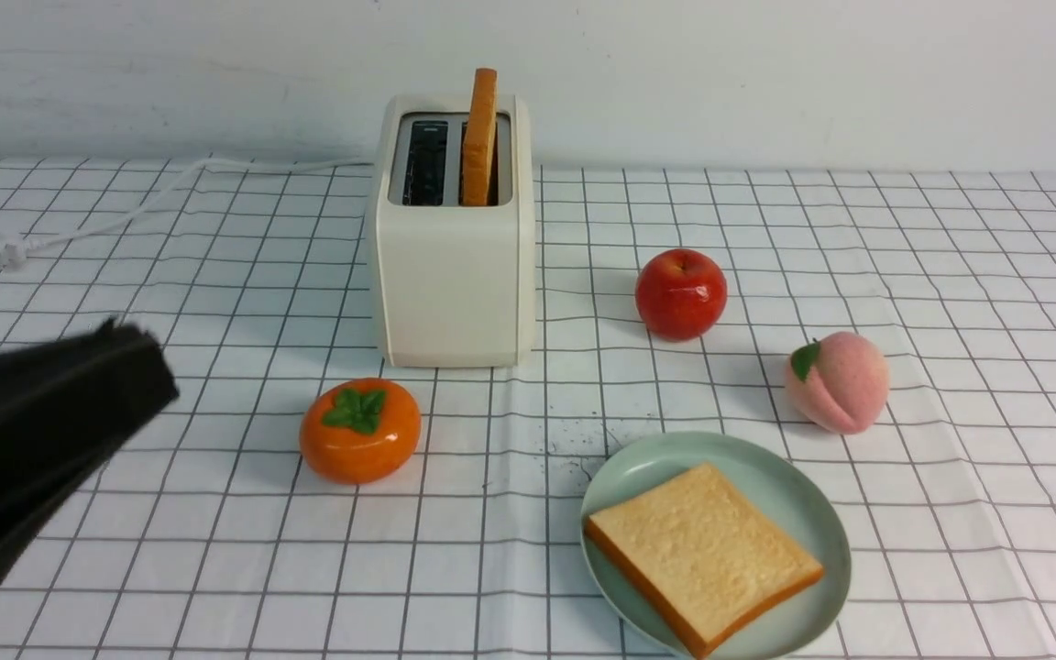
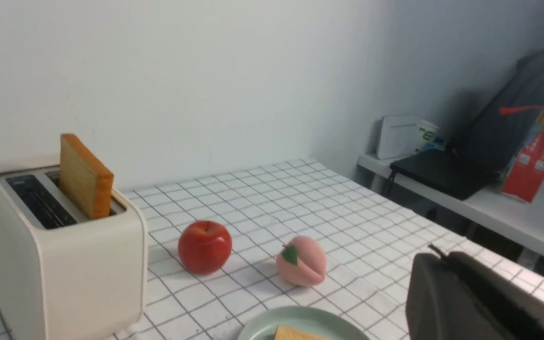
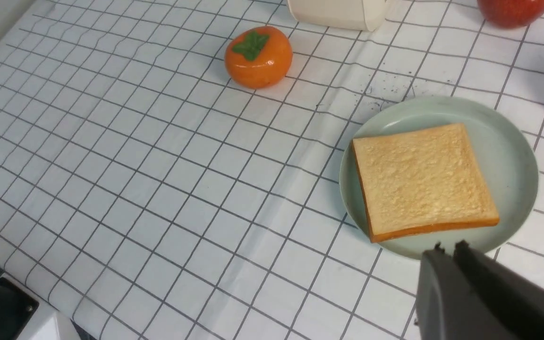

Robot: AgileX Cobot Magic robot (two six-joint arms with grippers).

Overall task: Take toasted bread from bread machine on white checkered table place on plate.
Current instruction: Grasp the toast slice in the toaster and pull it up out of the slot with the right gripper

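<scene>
Toast slice (image 1: 480,137) upright in right slot of bread machine (image 1: 452,275), second slice (image 1: 702,555) flat on plate (image 1: 785,495), front view; left gripper (image 1: 148,362) closed, empty. Left wrist view: its jaws together, nothing held. Right wrist view: right gripper (image 3: 449,248) pinched closed, empty, by plate's edge.

One golden toasted slice (image 1: 480,137) stands upright in the cream bread machine's (image 1: 451,275) right slot. The second slice (image 1: 702,555) lies flat on the mint plate (image 1: 794,495), in front of the machine on the checkered table (image 1: 216,550).
</scene>
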